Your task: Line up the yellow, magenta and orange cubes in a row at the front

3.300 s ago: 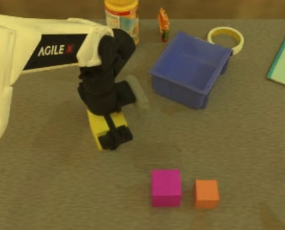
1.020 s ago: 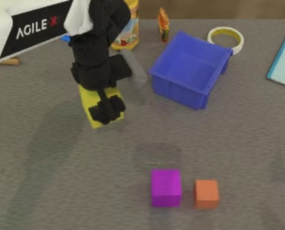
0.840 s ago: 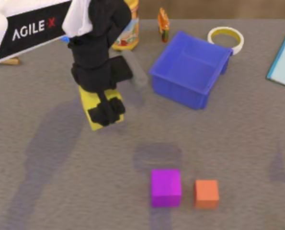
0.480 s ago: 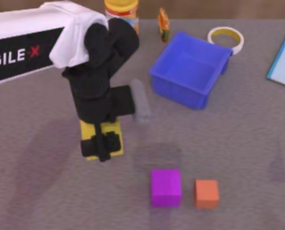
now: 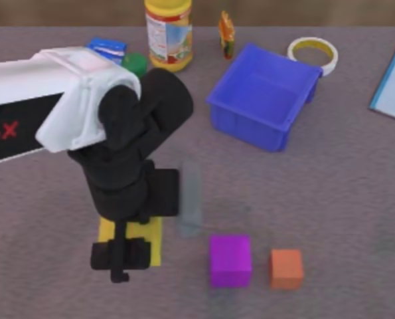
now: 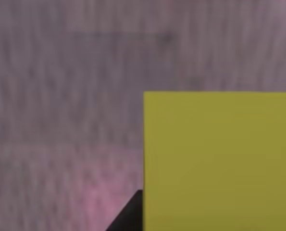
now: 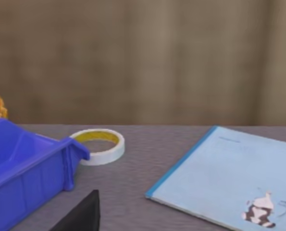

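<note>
Placement of the yellow cube [image 5: 151, 240] is in hand: left gripper [image 5: 120, 256], clamped on it near the table's front edge, must set it just beside the magenta cube [image 5: 230, 260], itself beside the orange cube [image 5: 286, 268].

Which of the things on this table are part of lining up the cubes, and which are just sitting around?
Part of the job: yellow cube, held by the left gripper; magenta cube; orange cube.

Lying about: blue box, tape roll, yellow-lidded jar, light blue book.
</note>
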Robot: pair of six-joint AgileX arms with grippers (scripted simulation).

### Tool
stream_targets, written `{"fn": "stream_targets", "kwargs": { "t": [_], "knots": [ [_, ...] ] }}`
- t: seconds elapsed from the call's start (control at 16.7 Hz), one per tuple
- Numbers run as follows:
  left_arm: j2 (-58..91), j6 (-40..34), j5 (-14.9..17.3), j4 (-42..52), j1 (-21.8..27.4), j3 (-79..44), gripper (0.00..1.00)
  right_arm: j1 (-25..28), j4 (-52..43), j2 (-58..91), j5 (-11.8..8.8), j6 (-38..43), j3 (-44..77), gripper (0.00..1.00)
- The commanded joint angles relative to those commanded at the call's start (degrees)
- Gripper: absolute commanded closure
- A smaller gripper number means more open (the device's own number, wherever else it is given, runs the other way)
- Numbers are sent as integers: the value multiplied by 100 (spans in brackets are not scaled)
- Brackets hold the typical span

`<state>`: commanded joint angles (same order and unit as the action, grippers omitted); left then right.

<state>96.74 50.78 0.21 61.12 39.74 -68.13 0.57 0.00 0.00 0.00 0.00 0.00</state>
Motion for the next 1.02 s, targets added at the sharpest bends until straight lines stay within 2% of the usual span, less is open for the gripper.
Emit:
{"fn": "stream_targets", "kwargs": {
  "t": [0.24, 0.72, 1.02],
  "knots": [
    [56, -5, 3, -82, -29, 39, 100, 0, 0, 0, 0, 0, 0, 0],
    [609, -15, 3, -1505, 18, 882, 100, 0, 0, 0, 0, 0, 0, 0],
    [652, -13, 2, -1595, 24, 943, 100, 0, 0, 0, 0, 0, 0, 0]
  ]
}}
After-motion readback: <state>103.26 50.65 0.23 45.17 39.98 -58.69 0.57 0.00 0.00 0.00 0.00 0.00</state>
